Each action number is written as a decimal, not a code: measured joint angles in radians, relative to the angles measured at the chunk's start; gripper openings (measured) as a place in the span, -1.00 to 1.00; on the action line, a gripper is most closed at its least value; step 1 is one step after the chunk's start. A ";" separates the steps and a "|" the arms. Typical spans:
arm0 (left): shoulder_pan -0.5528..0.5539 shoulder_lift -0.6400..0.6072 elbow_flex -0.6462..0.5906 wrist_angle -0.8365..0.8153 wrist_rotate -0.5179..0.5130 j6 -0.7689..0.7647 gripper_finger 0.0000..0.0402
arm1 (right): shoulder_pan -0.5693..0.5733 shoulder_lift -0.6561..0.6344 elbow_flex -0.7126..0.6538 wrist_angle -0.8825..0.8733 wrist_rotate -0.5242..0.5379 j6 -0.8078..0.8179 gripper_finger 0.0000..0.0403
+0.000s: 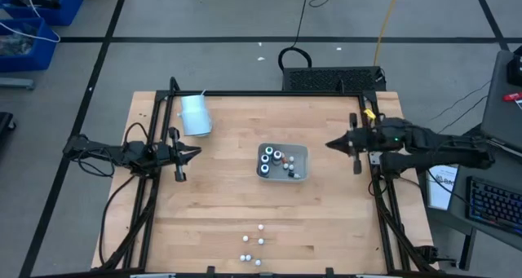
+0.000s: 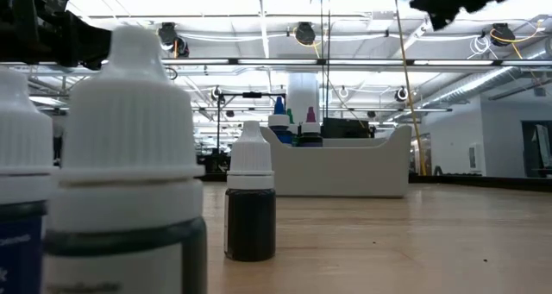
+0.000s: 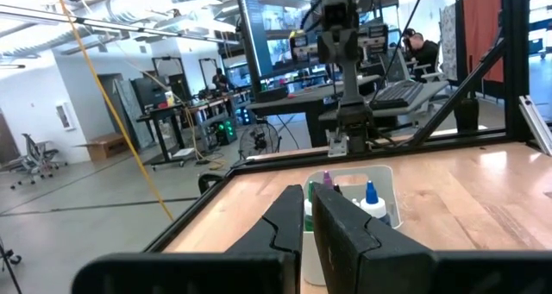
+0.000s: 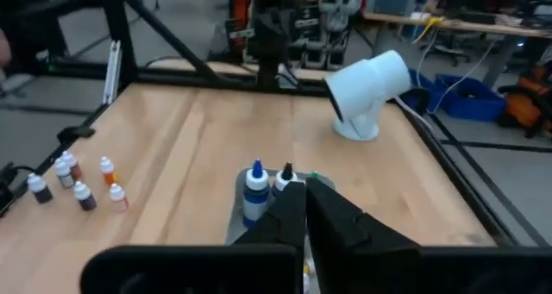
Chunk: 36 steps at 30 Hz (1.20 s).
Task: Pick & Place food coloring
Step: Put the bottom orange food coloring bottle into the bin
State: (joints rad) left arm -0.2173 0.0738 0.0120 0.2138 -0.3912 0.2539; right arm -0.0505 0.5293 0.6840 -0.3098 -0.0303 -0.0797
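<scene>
Several tiny food coloring bottles (image 1: 277, 160) stand in a white rectangular tray (image 1: 303, 150) at the table's middle. In the right wrist view, the bottles in the tray (image 4: 256, 190) show coloured tips. Several more white-capped bottles (image 1: 253, 245) stand loose on the wood near the front edge, and they fill the low view's foreground (image 2: 129, 156). My left gripper (image 1: 194, 153) hovers shut to the left of the tray, pointing at it. My right gripper (image 1: 333, 144) hovers shut to the right of the tray, raised above the table. Neither holds anything.
A pale-blue-white cup (image 1: 196, 113) sits at the far left of the table, behind my left gripper. A black frame (image 1: 269, 93) borders the far and side edges. Bare wood lies between the tray and the loose bottles.
</scene>
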 joint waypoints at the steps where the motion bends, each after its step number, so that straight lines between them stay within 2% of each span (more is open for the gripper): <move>1: 0.000 0.000 0.000 0.000 0.000 0.000 -0.82 | -0.001 -0.037 -0.030 0.010 0.003 0.011 -0.99; 9: 0.000 0.000 0.000 0.000 0.000 0.000 -0.82 | 0.000 -0.278 -0.270 0.146 0.002 0.050 -1.00; 19: 0.000 0.000 0.000 -0.001 0.000 0.000 -0.82 | 0.000 -0.495 -0.427 0.175 -0.001 0.130 -1.00; 30: 0.000 0.000 0.000 -0.001 -0.011 0.062 -0.82 | 0.000 -0.521 -0.562 0.334 -0.002 0.122 -1.00; 36: 0.000 0.000 0.006 0.050 -0.011 -0.070 -0.82 | 0.000 -0.521 -0.601 0.345 0.000 0.145 -1.00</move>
State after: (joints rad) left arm -0.2173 0.0738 0.0183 0.2637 -0.4026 0.1838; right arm -0.0509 0.0086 0.0826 0.0347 -0.0307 0.0652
